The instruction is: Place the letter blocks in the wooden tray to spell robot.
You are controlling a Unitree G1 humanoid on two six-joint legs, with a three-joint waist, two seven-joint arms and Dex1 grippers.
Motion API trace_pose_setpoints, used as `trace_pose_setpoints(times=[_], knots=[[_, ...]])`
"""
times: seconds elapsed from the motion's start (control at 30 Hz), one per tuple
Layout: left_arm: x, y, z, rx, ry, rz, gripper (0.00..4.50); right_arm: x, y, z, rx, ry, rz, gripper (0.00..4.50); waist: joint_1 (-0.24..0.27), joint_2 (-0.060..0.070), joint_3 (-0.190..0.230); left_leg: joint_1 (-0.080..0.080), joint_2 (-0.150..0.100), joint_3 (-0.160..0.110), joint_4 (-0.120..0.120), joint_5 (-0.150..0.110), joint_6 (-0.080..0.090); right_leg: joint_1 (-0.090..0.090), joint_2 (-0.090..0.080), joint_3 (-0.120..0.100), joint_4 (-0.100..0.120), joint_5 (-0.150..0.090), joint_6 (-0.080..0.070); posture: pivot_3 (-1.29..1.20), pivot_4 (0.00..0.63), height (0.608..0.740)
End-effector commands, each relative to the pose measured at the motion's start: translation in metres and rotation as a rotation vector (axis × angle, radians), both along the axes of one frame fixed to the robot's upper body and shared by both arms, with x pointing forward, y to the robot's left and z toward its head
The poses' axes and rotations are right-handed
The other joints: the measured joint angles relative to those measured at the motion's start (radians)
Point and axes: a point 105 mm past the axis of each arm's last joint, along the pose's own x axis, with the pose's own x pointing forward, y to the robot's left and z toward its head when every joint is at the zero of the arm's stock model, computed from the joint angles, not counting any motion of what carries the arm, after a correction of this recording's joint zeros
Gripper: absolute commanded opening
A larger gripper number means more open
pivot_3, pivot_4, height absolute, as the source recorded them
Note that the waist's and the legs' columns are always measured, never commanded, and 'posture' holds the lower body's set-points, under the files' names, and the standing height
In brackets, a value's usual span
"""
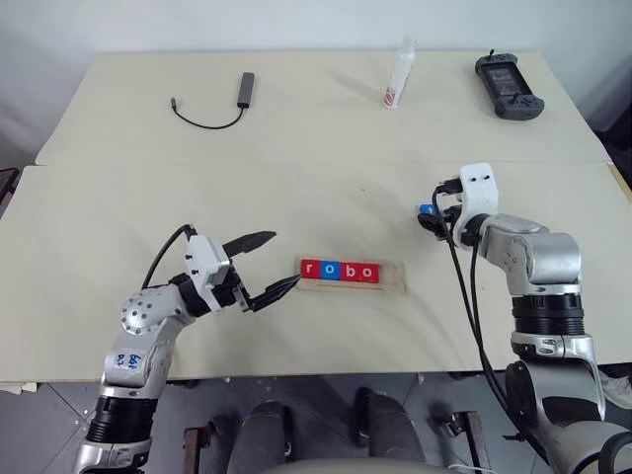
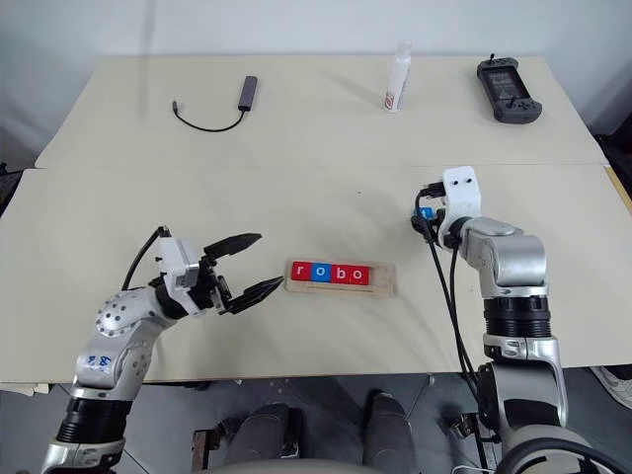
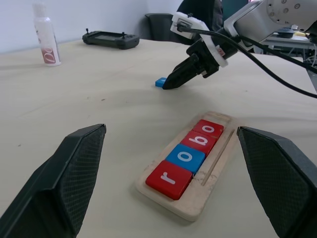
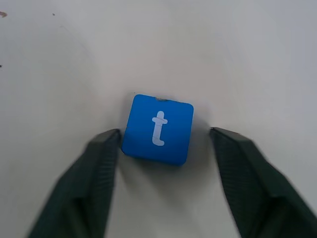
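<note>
The two head views look forward and steeply down from above the table, both taking in its whole top. The left wrist camera sits low, close behind the wooden tray, facing along it toward the blue t block. The right wrist camera looks nearly straight down on that same block from very close.

Four flat square blocks in the pale wooden grooved tray read "r", "o", "b", "o" in white; a loose blue square block reads "t".
</note>
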Motion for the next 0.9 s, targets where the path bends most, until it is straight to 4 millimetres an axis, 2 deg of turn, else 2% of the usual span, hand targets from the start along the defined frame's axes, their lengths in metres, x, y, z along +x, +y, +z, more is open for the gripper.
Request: trace_pose_setpoints(times=[0.03, 0.27, 0.43, 0.53, 0.73, 0.9], knots=[[-0.001, -0.002, 0.005, -0.002, -0.032, -0.018, 4.5, -0.004, -0.005, 0.0, 0.007, -0.001, -0.019, 1.51, 0.0, 0.0, 0.0, 0.0, 0.0, 0.0, 0.0, 0.0, 0.0, 0.0, 0.0, 0.0, 0.0, 0.0, 0.0, 0.0, 0.15, 0.74], [0.0, -0.004, 0.003, -0.001, -0.025, -0.041, 4.5, -0.02, -0.012, 0.01, -0.009, -0.032, 0.014, 1.47, 0.003, 0.0, 0.0, 0.0, 0.0, 0.0, -0.001, 0.0, 0.0, 0.0, 0.0, 0.0, -0.001, 0.0, 0.0, 0.0, 0.15, 0.74], [0.001, -0.007, 0.002, 0.001, -0.018, -0.082, 4.5, -0.047, -0.016, 0.017, 0.01, -0.047, -0.012, 1.47, 0.001, 0.0, 0.0, 0.0, 0.0, 0.0, -0.002, 0.0, 0.0, -0.001, 0.0, 0.0, -0.001, 0.0, 0.0, 0.0, 0.15, 0.74], [0.001, -0.01, 0.0, 0.01, -0.011, -0.12, 4.5, -0.068, -0.008, 0.015, 0.041, -0.041, -0.012, 1.47, 0.001, 0.0, 0.0, 0.0, 0.0, 0.0, -0.002, 0.0, 0.0, -0.001, 0.0, 0.0, -0.001, 0.0, 0.0, 0.0, 0.15, 0.74], [-0.001, -0.008, -0.006, 0.056, 0.006, -0.185, 4.5, -0.094, 0.006, 0.003, 0.086, -0.002, -0.03, 1.47, 0.001, 0.0, 0.0, 0.0, 0.0, 0.0, -0.002, 0.0, 0.0, -0.001, 0.0, 0.0, -0.001, 0.0, 0.0, 0.0, 0.15, 0.74], [-0.002, -0.003, -0.008, 0.087, 0.014, -0.206, 4.5, -0.1, 0.014, 0.0, 0.109, 0.012, -0.038, 3.2, -0.001, 0.0, 0.0, 0.0, 0.0, 0.0, -0.002, 0.0, 0.0, -0.001, 0.0, 0.001, -0.001, 0.0, 0.0, 0.0, 0.15, 0.74]])
